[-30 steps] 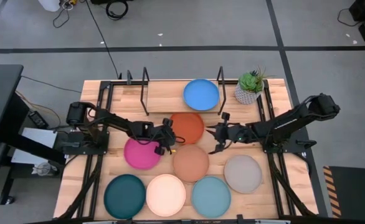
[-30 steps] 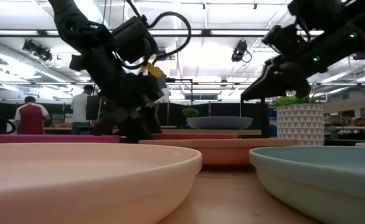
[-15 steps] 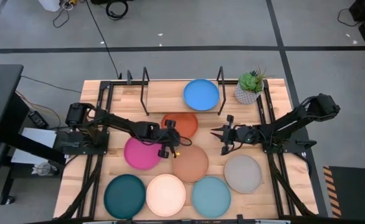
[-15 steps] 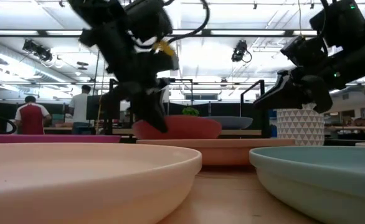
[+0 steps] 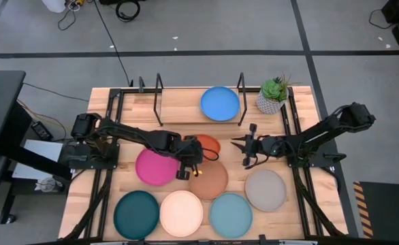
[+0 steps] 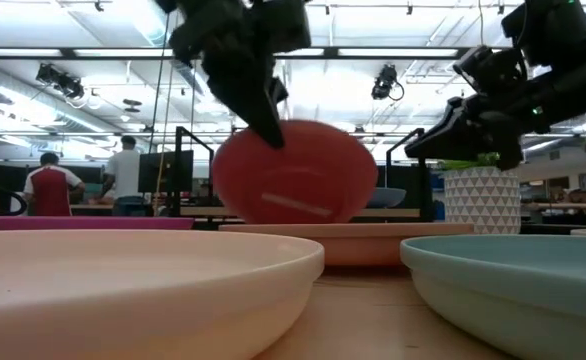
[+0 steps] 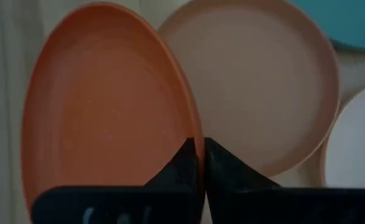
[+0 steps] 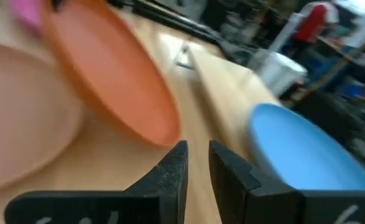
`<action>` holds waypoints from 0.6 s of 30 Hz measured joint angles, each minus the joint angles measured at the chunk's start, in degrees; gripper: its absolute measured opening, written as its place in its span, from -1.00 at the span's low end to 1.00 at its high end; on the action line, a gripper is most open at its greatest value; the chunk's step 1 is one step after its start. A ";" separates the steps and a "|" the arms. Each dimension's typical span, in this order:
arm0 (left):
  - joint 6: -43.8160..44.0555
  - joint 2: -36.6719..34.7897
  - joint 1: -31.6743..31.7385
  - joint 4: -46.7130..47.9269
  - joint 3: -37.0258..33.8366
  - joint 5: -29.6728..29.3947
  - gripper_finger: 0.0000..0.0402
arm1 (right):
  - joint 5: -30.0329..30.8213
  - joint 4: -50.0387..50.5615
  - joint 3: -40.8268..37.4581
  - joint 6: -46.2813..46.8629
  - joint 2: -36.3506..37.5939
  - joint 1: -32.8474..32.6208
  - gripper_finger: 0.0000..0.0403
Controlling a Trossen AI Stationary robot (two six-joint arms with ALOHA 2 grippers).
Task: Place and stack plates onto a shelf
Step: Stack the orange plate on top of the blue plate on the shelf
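One orange plate [image 5: 206, 145] tilted on edge (matte, round) — left claw [image 7: 201, 163] pinching rim.

The shelf [image 5: 186, 102] stands along the table's [image 5: 118, 184] far edge, with one plate [image 5: 220, 103] lying on its right half and a potted plant [image 5: 273, 95] just right of it. Mid-table, a tilted plate [image 5: 206, 145] stands clear of the board, clamped at its rim by the left gripper [image 5: 191, 160]. Left of it lies another plate [image 5: 154, 167]; a third plate [image 5: 210, 180] lies just before it. The right gripper [image 5: 248, 148] hangs to the right, apart from the tilted plate. Four plates [image 5: 181, 213] line the near edge.
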State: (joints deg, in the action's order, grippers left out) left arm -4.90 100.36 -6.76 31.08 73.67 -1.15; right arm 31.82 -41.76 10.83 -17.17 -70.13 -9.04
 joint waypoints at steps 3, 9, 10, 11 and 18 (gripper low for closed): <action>-0.50 0.00 0.02 1.83 2.14 -0.17 -0.91 | 4.67 0.16 -0.15 0.49 1.33 0.00 -0.65; -7.34 0.00 0.00 1.98 6.46 -3.73 -0.90 | 7.90 0.24 -1.21 1.20 2.89 0.00 -0.65; -8.76 0.00 0.00 1.67 6.96 -4.99 -0.90 | 8.49 0.26 -1.55 1.53 3.15 -0.04 -0.65; -10.30 0.00 0.00 1.07 7.33 -6.56 -0.90 | 9.33 0.22 -1.84 1.90 3.35 -0.18 -0.65; -20.00 0.52 0.99 -3.07 7.56 -15.77 -0.89 | 21.46 0.32 -3.53 3.47 6.09 -4.16 -0.65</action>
State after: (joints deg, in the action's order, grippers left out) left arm -24.89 100.87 -5.77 28.00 81.23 -16.92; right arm 53.28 -41.44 7.30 -13.70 -64.04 -13.19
